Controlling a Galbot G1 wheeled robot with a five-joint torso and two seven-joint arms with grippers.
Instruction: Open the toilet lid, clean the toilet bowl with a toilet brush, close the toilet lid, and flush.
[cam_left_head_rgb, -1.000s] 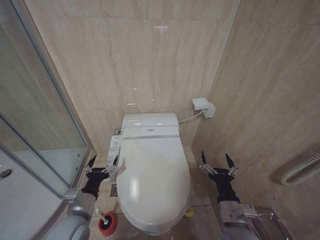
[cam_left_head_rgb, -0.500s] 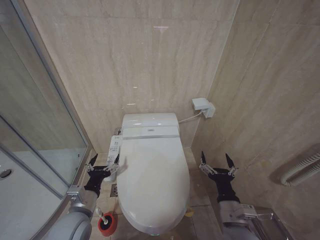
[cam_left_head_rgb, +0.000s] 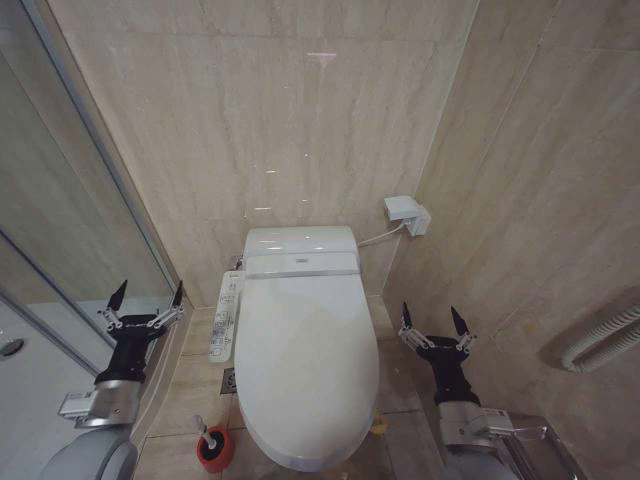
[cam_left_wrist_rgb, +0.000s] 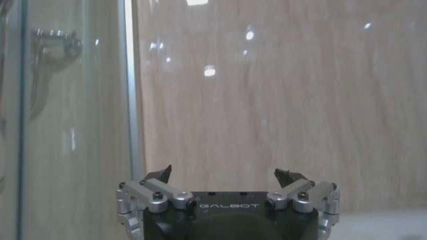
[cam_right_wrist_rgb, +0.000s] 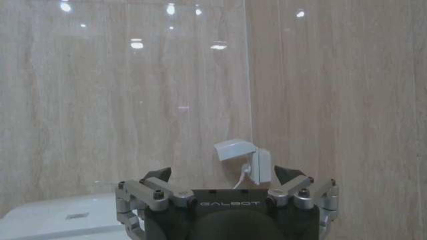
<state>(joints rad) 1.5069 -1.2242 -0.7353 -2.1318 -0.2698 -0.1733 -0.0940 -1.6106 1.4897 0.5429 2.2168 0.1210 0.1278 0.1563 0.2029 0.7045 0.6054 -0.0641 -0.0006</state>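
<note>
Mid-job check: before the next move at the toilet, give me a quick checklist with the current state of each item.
1. Lid down over the bowl: ok, it lies shut.
2. Left gripper open and holding nothing: ok; it is up by the shower glass, apart from the lid.
3. Right gripper open and holding nothing: ok; parked right of the toilet near the wall.
4. Brush in its red holder on the floor, left of the bowl's front: ok.
5. Button panel along the toilet's left side free of both grippers: ok.
6. Bowl clean: cannot tell, the lid hides it.
</note>
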